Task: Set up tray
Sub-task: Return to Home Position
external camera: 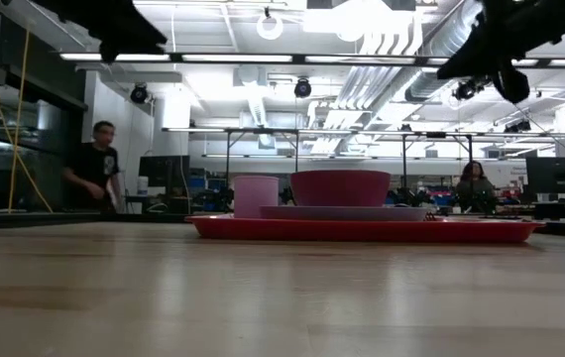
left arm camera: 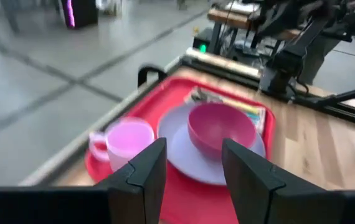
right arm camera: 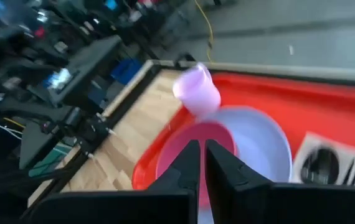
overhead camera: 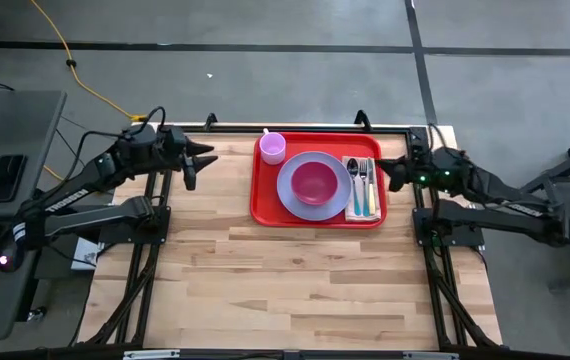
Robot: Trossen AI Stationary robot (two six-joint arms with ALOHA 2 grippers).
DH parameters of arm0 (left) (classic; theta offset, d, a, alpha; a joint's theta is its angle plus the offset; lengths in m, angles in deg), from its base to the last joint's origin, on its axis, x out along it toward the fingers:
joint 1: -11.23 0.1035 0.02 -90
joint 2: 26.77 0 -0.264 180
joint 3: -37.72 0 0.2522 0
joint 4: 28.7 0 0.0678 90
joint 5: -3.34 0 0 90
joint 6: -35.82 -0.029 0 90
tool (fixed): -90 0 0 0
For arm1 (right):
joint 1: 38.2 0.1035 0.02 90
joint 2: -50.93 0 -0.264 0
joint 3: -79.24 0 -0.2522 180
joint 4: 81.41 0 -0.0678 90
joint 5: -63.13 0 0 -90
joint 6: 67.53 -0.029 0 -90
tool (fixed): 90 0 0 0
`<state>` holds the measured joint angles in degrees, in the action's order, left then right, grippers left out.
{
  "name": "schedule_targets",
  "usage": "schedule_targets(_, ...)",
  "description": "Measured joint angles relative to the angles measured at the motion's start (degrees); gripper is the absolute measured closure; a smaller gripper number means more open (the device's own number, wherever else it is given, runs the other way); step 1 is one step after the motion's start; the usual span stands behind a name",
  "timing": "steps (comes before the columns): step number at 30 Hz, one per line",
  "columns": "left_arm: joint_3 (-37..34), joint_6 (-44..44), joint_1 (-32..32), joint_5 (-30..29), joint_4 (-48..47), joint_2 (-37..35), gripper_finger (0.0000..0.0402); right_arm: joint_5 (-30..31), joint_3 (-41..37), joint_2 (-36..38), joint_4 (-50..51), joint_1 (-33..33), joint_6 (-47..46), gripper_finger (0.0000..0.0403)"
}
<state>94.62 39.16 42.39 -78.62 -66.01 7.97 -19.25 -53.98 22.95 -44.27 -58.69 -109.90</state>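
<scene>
We see the tray (overhead camera: 267, 208) near the worktop's (overhead camera: 295, 280) 12 o'clock edge, holding plate (overhead camera: 287, 190), bowl (overhead camera: 314, 182), cup (overhead camera: 273, 147) and cutlery (overhead camera: 359, 180). The left pincer (overhead camera: 203, 160) hovers at its 9 o'clock, fingers apart; the right pincer (overhead camera: 385, 172) at 3 o'clock, fingers together.

One tray (overhead camera: 265, 208), one plate (overhead camera: 289, 195), one bowl (overhead camera: 314, 181), one cup (overhead camera: 273, 147), one napkin (overhead camera: 351, 213), three utensils (overhead camera: 362, 180), two arms (overhead camera: 75, 190).

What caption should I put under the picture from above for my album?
Red tray holding plate, pink bowl, cup and cutlery, with left gripper and right gripper beside it.
</scene>
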Motion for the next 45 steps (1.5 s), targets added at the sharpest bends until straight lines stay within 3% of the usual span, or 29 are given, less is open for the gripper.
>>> schedule_targets(5,-0.04,5.13,-0.02,0.10,-6.68,-1.37,0.0218,3.49,0.00,4.76,-0.97,0.00,6.64,0.0402)
schedule_targets(11,-0.09,5.72,-0.04,3.98,-8.04,-3.87,0.0218,5.13,0.00,9.95,0.53,0.00,12.90,0.0402)
schedule_targets(20,-0.46,5.95,-0.04,4.40,-8.71,-8.36,0.0218,6.08,0.00,12.45,11.26,0.00,8.49,0.0403)
schedule_targets(29,-13.45,14.10,-0.04,5.44,-0.58,-23.65,0.0218,7.75,0.00,12.43,6.96,0.02,10.03,0.0403)
schedule_targets(36,-17.34,13.61,-0.07,4.96,-5.51,-34.33,0.0218,8.43,0.00,11.84,4.94,0.02,11.19,0.0402)
schedule_targets(45,-22.97,12.09,-0.07,2.89,-3.87,-34.36,0.0218,9.94,-0.02,7.31,4.94,1.85,9.36,0.0402)
